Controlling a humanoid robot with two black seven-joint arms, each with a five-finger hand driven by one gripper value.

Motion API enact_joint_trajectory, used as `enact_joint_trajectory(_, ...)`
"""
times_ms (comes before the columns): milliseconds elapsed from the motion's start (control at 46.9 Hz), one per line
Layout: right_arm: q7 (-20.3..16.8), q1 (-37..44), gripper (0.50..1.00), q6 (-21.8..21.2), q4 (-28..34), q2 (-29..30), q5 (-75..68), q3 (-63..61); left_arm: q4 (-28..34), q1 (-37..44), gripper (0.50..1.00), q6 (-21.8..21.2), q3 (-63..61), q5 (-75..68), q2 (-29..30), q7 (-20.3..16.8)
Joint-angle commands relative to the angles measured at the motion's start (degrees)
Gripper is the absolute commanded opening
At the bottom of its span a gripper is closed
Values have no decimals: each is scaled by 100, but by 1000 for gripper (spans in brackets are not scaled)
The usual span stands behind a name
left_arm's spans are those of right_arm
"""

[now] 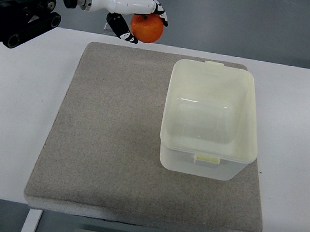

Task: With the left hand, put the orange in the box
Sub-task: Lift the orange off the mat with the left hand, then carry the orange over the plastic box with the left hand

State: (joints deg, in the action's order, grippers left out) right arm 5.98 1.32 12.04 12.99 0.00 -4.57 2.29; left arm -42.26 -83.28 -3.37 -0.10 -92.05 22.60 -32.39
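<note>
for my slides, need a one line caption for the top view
Left hand holds the orange above the table's far edge, left of the empty box on the grey mat.

Box (210, 120) sits on the mat's (106, 144) right half, seemingly empty.

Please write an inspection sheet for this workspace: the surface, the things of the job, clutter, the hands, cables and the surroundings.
Surface: white table with a grey mat lying on it.
Job's things: orange held in the air past the mat's far edge, not yet over the box; pale plastic box open and empty, on the right part of the mat.
Clutter: nothing seen on the mat or table.
Hands: left hand closed around the orange; right hand not in view.
Cables: nothing seen.
Surroundings: grey floor beyond the table; a small white object at the far right edge, too cropped to identify.
</note>
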Motion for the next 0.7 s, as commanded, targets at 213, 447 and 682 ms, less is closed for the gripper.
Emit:
enact_joint_trajectory(213,0,0,944,0,1,0,0,0,-301,-4,500,-6,255,434,-318,14)
enact_joint_trajectory(447,0,0,944,0,1,0,0,0,-310,-12,500,3,388,531,-625,14)
enact_joint_trajectory(682,0,0,944,0,1,0,0,0,-459,-4,500,12,388,522,-740,14)
